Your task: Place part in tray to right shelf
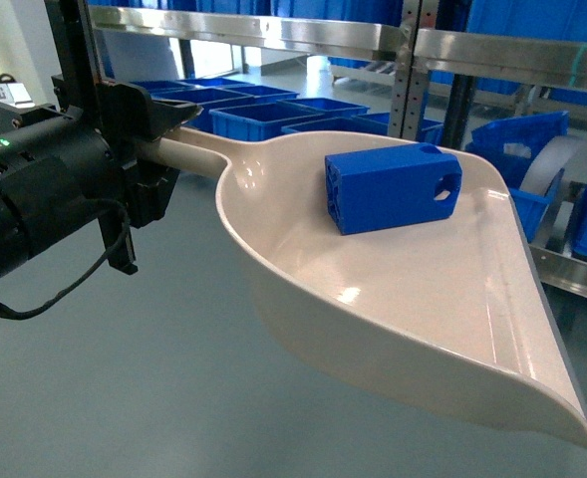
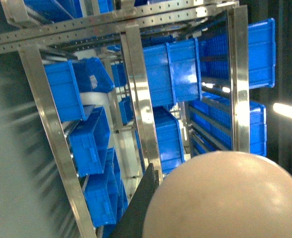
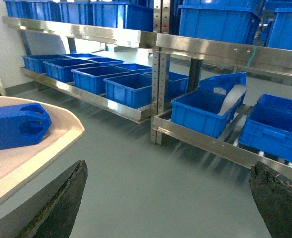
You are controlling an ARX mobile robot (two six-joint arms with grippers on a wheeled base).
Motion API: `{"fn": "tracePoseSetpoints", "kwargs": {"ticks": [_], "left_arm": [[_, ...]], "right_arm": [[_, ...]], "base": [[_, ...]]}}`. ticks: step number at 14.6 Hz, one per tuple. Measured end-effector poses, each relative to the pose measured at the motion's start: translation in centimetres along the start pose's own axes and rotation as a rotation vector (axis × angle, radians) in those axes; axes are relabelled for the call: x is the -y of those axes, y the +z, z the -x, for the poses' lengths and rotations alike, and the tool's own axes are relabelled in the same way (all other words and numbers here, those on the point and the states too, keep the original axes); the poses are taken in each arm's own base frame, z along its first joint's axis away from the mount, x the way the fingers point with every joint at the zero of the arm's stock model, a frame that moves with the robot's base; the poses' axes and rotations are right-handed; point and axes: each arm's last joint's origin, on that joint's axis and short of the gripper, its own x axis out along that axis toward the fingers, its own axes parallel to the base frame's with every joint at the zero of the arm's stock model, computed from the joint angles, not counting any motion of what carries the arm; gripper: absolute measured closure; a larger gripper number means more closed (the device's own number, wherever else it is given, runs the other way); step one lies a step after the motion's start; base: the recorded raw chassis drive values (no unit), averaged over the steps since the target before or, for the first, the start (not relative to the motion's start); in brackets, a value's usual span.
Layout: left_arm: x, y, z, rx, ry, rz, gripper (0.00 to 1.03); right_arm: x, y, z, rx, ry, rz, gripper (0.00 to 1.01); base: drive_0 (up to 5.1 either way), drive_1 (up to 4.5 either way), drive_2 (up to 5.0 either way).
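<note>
The beige tray [image 1: 423,299] hangs in the air, and my left gripper [image 1: 158,149] is shut on its long handle [image 1: 191,151]. The blue part [image 1: 388,187] lies inside the tray near the handle end, its holed end toward the right. In the left wrist view the tray's rounded back [image 2: 225,198] fills the lower right beside one black finger [image 2: 143,203]. In the right wrist view my right gripper [image 3: 168,198] is open over bare floor, just right of the tray [image 3: 31,163] and part [image 3: 14,126]. The steel shelf [image 3: 220,151] stands ahead, some way off.
Blue crates [image 3: 205,106] sit on the lower shelf level, one tilted. More crates [image 3: 128,89] line the left bay and the upper level [image 3: 215,22]. A perforated steel upright [image 3: 158,74] divides the bays. Grey floor [image 3: 146,168] lies between me and the rack.
</note>
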Motion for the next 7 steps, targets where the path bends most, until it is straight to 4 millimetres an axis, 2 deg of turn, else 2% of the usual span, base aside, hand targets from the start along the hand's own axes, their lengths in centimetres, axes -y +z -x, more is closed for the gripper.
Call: {"fn": "tracePoseSetpoints", "kwargs": {"ticks": [7], "left_arm": [[0.0,0.01,0.0,0.001,0.0,0.0,0.91]], "right_arm": [[0.0,0.0,0.0,0.0,0.0,0.0,0.03]], "base": [[-1.6,-1.64,-1.6]]}}
